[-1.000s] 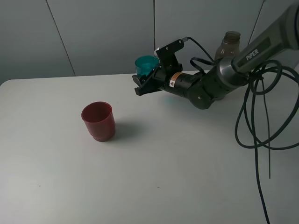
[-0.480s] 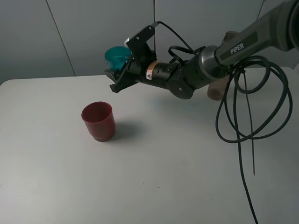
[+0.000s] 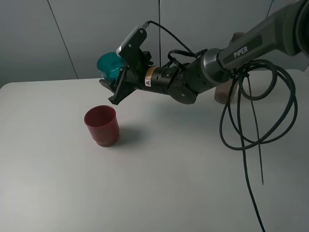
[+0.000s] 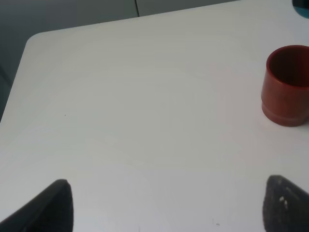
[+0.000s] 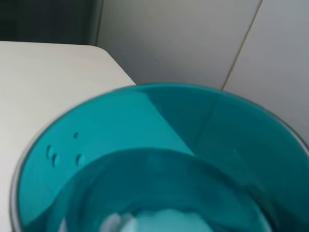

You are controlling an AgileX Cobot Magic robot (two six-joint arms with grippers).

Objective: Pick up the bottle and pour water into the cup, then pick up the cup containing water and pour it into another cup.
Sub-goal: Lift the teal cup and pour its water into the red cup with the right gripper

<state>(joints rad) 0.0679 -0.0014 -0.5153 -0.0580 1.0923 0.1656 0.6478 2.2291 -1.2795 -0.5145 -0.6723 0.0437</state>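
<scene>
Right pincer (image 3: 111,88) grips the teal cup (image 3: 108,63), water inside, aloft near the red cup (image 3: 101,124) on the tabletop (image 3: 193,169). First pour seems done; the second remains. Left pincer (image 4: 169,207) gapes wide, empty.

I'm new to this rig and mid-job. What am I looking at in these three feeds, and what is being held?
This is a robot with two arms. The wide picture comes from a fixed camera up high, and the other two come from cameras on the arms' wrists. In the wide view, the right end effector is closed on the teal cup, in the air over the white table near the red cup. The bottle stands behind that arm. The right wrist view looks into the teal cup, which seems to hold water. The left end effector is open and empty.
</scene>
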